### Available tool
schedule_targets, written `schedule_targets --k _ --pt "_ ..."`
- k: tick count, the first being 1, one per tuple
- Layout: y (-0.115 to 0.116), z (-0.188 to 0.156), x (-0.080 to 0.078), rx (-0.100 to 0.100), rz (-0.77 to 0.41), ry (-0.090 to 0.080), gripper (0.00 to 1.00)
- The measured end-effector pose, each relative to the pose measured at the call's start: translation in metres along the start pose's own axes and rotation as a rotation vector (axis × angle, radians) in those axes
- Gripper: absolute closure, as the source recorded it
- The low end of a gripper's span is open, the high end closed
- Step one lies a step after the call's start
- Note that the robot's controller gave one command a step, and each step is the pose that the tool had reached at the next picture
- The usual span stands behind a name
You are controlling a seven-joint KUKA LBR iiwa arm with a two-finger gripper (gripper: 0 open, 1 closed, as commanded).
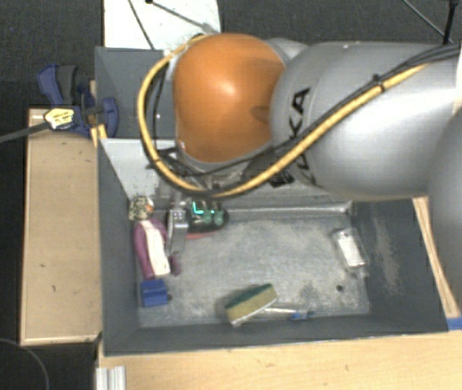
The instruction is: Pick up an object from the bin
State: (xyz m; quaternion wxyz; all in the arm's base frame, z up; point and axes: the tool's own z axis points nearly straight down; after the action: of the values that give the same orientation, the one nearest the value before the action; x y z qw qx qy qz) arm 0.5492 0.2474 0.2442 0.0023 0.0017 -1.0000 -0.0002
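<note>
Closest to the camera is the robot's rounded orange wrist cover [224, 96], with a yellow cable [329, 119] looping round it and running back along the thick silver arm [377, 120], which comes in from the right and hides much of the bin's far side. Below the cover, the gripper [176, 232] is low over the left rear part of the grey metal bin [280, 254]. Whether it is open or closed cannot be told, as its own housing hides its lower end. Just to its left, touching or nearly so, lies a purple and white oblong object [151, 249], lengthwise along the left wall. A small blue block [154, 292] sits near that object's front end, in the front left corner. A small round pale item [140, 208] rests by the left wall behind them. Along the front wall lies a green and yellow rectangular sponge [250, 301], slightly tilted, with a thin pale stick with a blue tip [289, 312] just beside it. Well apart, towards the right, a small clear plastic piece [349, 248] lies on the bare floor.
</note>
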Motion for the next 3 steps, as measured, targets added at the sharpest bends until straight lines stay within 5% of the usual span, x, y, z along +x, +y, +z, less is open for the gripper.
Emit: schedule_targets --k 1,2,3 --pt "-0.004 0.094 0.061 0.003 -0.109 0.004 0.0" --pt "-0.009 0.176 0.063 -0.003 -0.128 -0.014 0.0" --pt "-0.008 0.17 0.061 -0.005 -0.121 -0.017 1.0"
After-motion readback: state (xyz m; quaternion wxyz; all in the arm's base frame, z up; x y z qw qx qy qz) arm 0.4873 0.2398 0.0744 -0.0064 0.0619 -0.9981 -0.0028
